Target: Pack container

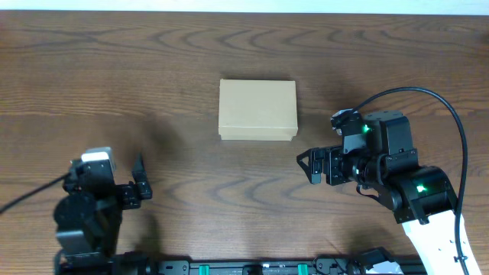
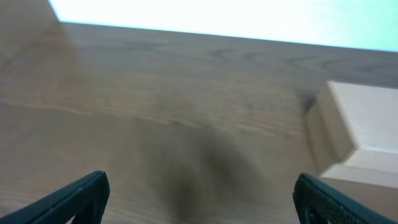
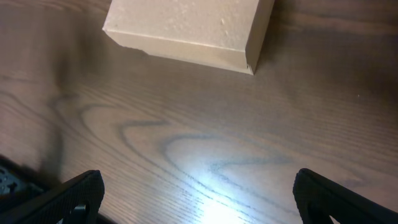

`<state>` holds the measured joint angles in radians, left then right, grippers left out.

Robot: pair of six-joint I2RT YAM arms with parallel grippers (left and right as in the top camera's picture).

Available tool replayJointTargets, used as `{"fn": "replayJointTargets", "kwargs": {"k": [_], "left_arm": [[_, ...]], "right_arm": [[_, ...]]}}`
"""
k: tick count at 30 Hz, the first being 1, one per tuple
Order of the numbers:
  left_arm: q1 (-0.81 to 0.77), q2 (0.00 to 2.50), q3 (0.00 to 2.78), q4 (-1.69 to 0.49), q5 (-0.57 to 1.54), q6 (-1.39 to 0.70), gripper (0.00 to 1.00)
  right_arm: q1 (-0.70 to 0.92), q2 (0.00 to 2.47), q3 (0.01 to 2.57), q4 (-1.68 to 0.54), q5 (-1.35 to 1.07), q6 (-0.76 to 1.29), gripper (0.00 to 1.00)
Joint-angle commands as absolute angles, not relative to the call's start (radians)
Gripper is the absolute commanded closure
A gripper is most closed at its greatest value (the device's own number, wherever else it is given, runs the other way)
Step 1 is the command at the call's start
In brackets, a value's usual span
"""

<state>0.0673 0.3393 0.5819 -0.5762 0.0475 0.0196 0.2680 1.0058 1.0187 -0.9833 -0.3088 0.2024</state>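
Observation:
The container [image 1: 257, 108], a plain tan cardboard box with its flap lid closed, sits at the middle of the wooden table. It shows at the right edge of the left wrist view [image 2: 364, 134] and at the top of the right wrist view [image 3: 189, 28]. My left gripper [image 1: 140, 181] is open and empty, at the front left, well apart from the box. My right gripper [image 1: 312, 166] is open and empty, a little to the front right of the box. Its fingers frame bare table [image 3: 196, 196]. No tape rolls are in view.
The dark wood table [image 1: 114, 76] spreads all round the box. Its far edge runs along the top of the overhead view. A black cable [image 1: 428, 99] loops above the right arm. A black rail [image 1: 252, 267] lies along the front edge.

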Motion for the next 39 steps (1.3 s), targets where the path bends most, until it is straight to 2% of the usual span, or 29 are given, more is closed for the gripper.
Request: {"fn": "replayJointTargets", "kwargs": {"k": [1,7,16,39], "left_arm": [[0.095,0.243,0.426,-0.489,0.033,-0.019,0.05],[0.095,0.133,0.223,-0.323,0.035,-0.02,0.05],[0.09,0.002,0.099,-0.306,0.049,-0.023,0.05],[0.084,0.005,0.093,-0.305,0.041,-0.023,0.05]], "right_arm": [[0.278,1.001,1.019,-0.985,-0.303,0.215,0.01],[0.278,1.001,1.019,-0.985,-0.302,0.215,0.01],[0.278,1.001,1.019,-0.985,-0.303,0.215,0.01],[0.278,1.001,1.019,-0.985,-0.303,0.215,0.01]]}}
